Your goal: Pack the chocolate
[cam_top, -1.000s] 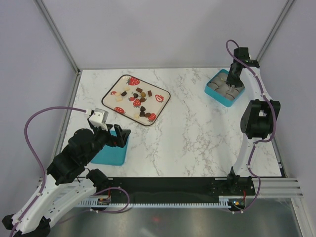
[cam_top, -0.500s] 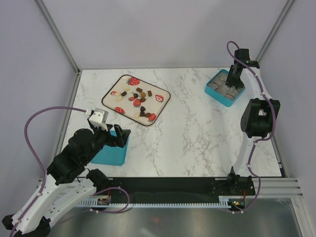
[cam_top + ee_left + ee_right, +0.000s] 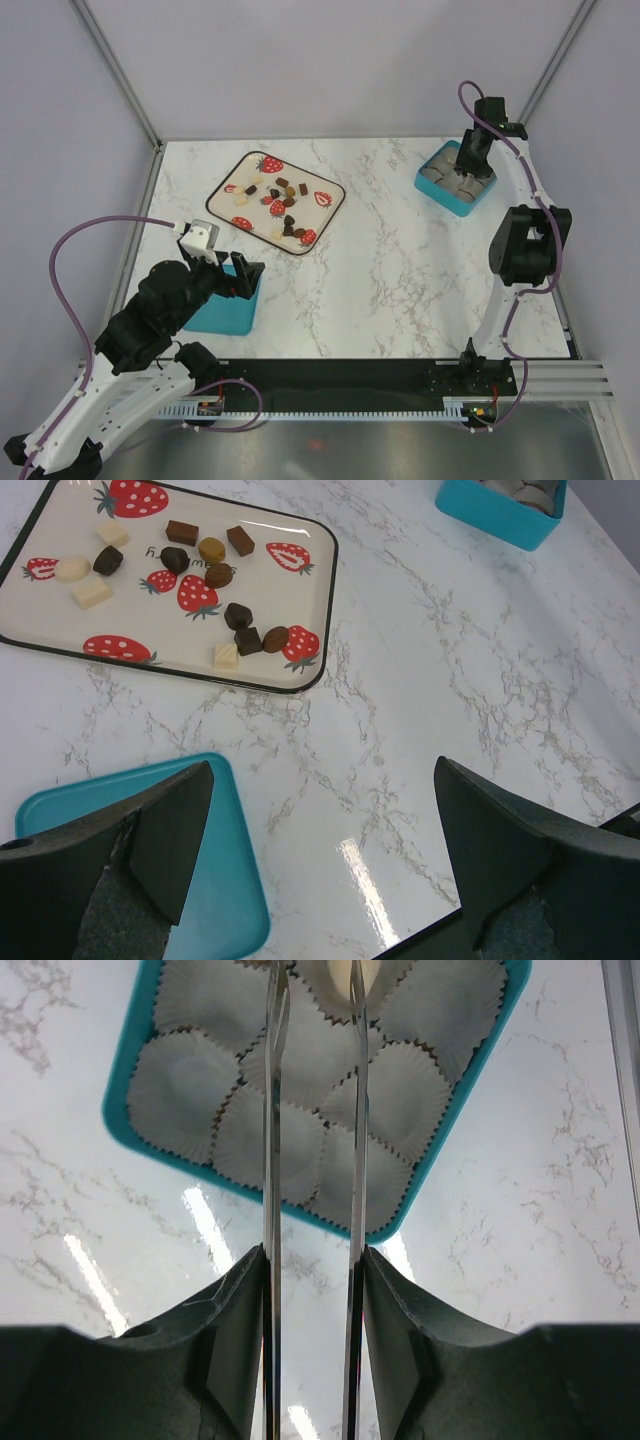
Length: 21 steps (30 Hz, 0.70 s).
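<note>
Light, smooth and tiny, the chocolates (image 3: pixel 238 615) ahead of the empty, wide-open left gripper (image 3: pixel 320 765) probably want a gentle side pinch; whether the right gripper (image 3: pixel 313 970) grips anything is unclear.

The right end effector (image 3: pixel 312 990) fingertips run off the top edge.

Lab test cell: aluminium frame (image 3: pixel 113 65), plain walls (image 3: pixel 330 60), marble tabletop (image 3: pixel 400 280).
</note>
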Available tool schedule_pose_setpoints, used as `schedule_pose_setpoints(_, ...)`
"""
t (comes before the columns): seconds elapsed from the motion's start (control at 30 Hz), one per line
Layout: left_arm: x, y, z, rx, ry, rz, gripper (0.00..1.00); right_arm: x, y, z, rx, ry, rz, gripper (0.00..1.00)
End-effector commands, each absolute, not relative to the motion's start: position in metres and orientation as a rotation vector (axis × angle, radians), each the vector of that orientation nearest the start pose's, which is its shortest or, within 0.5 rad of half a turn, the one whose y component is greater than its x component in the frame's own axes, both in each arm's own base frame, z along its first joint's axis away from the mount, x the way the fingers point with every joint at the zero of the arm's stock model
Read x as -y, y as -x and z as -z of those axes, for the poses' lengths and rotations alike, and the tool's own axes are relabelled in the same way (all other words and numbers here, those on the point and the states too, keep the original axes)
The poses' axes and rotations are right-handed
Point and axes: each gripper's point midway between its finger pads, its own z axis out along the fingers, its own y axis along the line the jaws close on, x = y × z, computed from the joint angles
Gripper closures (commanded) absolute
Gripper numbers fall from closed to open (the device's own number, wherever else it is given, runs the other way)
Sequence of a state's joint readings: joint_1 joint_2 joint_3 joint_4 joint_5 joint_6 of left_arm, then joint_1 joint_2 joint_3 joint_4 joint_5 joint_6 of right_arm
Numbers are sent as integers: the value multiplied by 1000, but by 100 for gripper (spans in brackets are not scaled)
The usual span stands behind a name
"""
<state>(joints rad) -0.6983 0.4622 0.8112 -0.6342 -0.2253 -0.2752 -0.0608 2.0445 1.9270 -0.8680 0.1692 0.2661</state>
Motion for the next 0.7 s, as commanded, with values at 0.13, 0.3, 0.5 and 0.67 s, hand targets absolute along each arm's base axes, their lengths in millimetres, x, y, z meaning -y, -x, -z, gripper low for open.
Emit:
schedule_pose_setpoints(0.13, 121, -189, -264, -1847, -272, 448, 0, -63, -472, -213, -2370, -165, -53, 52)
schedule_pose_setpoints(0.3, 119, -189, -264, -1843, -265, 441, 0, -163, -430, -206, -2349, 108, -245, 52)
schedule_pose_setpoints(0.5, 119, -189, -265, -1839, -262, 442, 0, -248, -378, -196, -2328, 418, -372, 50)
schedule_pose_setpoints(0.67, 117, -189, -266, -1833, -256, 439, 0, -288, -344, -175, -2329, 641, -438, 48)
